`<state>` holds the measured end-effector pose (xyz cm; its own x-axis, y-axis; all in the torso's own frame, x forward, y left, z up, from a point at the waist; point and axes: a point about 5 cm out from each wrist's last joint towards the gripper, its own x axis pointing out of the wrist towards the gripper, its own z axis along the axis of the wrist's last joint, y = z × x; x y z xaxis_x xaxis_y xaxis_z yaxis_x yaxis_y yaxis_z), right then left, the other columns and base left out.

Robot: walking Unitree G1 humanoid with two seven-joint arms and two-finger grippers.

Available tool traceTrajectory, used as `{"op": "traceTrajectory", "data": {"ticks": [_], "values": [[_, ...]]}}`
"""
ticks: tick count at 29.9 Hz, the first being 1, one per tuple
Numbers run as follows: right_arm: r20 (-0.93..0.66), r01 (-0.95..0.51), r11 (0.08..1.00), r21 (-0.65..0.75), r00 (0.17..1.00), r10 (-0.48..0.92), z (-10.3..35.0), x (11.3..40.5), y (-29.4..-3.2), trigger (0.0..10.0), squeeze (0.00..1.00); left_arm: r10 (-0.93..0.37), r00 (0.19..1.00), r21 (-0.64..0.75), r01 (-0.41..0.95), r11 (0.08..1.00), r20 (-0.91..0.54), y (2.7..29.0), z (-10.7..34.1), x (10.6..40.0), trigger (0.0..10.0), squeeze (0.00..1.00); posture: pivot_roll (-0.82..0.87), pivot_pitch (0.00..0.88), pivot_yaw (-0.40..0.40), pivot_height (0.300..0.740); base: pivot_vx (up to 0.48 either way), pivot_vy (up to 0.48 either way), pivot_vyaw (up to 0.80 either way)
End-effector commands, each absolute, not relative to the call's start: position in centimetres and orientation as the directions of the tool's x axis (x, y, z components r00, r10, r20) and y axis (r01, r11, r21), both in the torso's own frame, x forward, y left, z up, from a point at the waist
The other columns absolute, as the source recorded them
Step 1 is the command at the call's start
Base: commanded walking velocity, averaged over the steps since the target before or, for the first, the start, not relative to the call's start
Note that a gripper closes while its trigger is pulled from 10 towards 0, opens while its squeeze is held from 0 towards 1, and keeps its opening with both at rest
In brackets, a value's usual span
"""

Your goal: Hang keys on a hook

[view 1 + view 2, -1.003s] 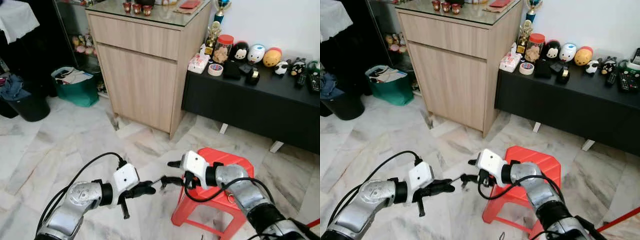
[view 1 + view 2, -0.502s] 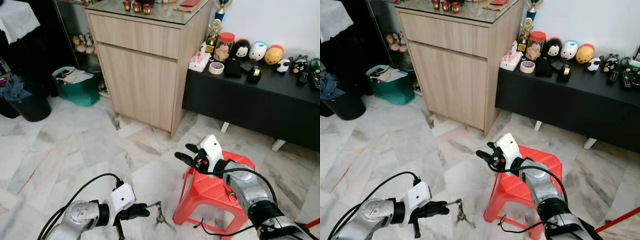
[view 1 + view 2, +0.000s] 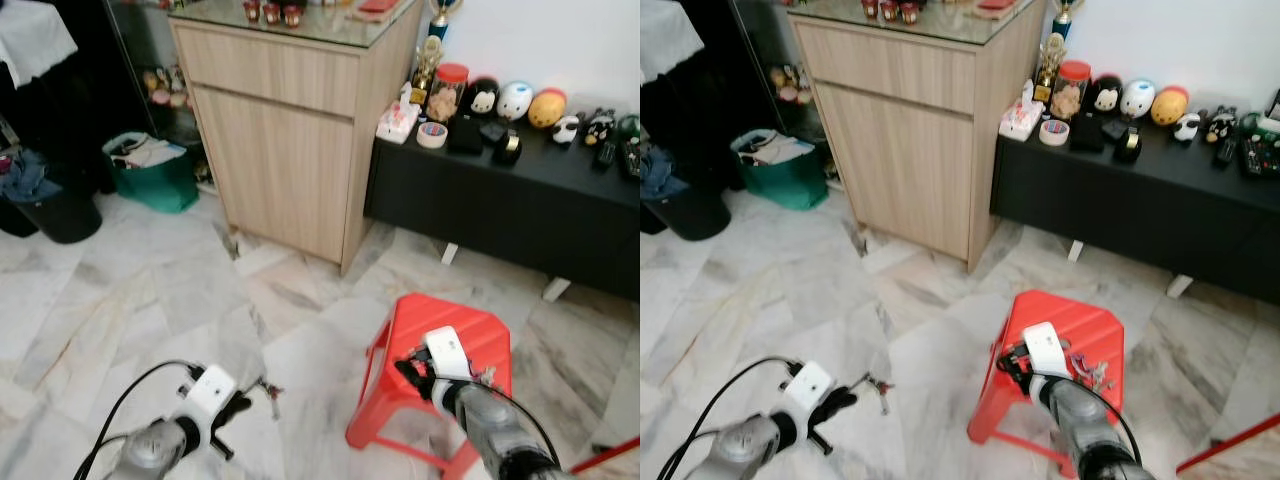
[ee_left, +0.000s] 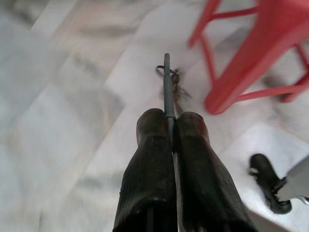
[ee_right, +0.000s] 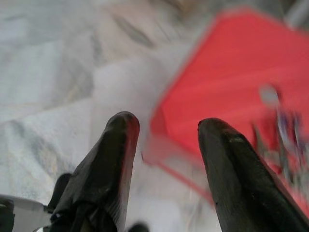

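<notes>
Keys [image 4: 175, 81] dangle from a thin metal hook [image 4: 166, 82] pinched in the left end effector [image 3: 243, 403] — low at seven o'clock, over the marble floor [image 3: 120, 300]. The right end effector [image 5: 166, 140], fingers spread, hangs at five o'clock above the red stool [image 3: 455, 325] — more keys [image 3: 1095, 373] lie on its seat.

Glossy veined marble is seen on the floor [image 3: 130, 300]. Smooth red plastic forms the stool [image 3: 440, 345]. Matt pale wood grain covers the cabinet [image 3: 285, 150], topped by glass. A thin metal hook [image 4: 167, 84] carries dull metal keys [image 4: 176, 87].
</notes>
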<state>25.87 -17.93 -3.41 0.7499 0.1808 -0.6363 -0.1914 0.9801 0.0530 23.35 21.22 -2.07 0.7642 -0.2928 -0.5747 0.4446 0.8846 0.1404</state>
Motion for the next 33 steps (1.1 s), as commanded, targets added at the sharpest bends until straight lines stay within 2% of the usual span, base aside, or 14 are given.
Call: {"op": "traceTrajectory", "data": {"ticks": [1,3,8,11,16,20,29,33], "values": [[-0.687,-0.124,0.990,0.065,0.714,0.134,-4.8,24.3,-18.0,10.0,0.00,-0.180,0.782,0.136,0.320,0.938,-0.597,22.4,-3.2,22.5,10.0,0.00,0.09,0.056,-0.025,0.740,0.000,0.000,0.00],[-0.726,-0.084,0.994,0.065,0.680,0.104,-5.9,22.7,-17.8,10.0,0.00,-0.060,0.772,0.109,0.165,0.980,-0.633,23.2,-4.6,21.1,10.0,0.00,0.08,0.047,-0.027,0.740,0.000,0.000,0.00],[-0.752,0.021,0.993,0.113,0.655,0.071,-6.9,21.2,-17.7,10.0,0.00,0.064,0.726,0.081,-0.012,0.997,-0.685,24.2,-5.9,19.2,10.0,0.00,0.08,0.028,-0.031,0.740,0.000,0.000,0.00],[-0.806,0.042,0.996,0.077,0.590,0.038,-8.0,19.3,-17.7,10.0,0.00,0.141,0.675,0.087,-0.114,0.990,-0.724,24.5,-7.0,17.5,10.0,0.00,0.08,0.016,-0.032,0.740,0.000,0.000,0.00],[-0.826,0.101,0.993,0.058,0.563,-0.009,-8.5,18.3,-17.8,10.0,0.00,0.193,0.606,0.099,-0.186,0.978,-0.771,24.7,-8.0,15.5,10.0,0.00,0.08,0.000,-0.023,0.740,0.000,0.000,0.00],[-0.827,0.077,0.996,0.048,0.562,-0.004,-8.6,18.3,-17.7,10.0,0.00,0.203,0.596,0.099,-0.203,0.974,-0.777,24.6,-8.2,15.2,10.0,0.00,0.07,0.000,-0.021,0.740,0.000,0.000,0.00],[-0.847,0.059,0.998,0.011,0.531,-0.022,-8.8,17.9,-17.9,10.0,0.00,0.230,0.596,0.101,-0.242,0.965,-0.769,24.6,-8.1,15.5,10.0,0.00,0.08,0.000,-0.015,0.740,0.000,0.000,-0.78],[-0.836,0.060,0.998,0.003,0.547,-0.030,-8.6,18.3,-17.9,10.0,0.00,0.226,0.610,0.100,-0.234,0.967,-0.759,24.6,-7.9,16.2,10.0,0.00,0.08,0.000,-0.006,0.740,0.000,0.000,-0.77]]}}
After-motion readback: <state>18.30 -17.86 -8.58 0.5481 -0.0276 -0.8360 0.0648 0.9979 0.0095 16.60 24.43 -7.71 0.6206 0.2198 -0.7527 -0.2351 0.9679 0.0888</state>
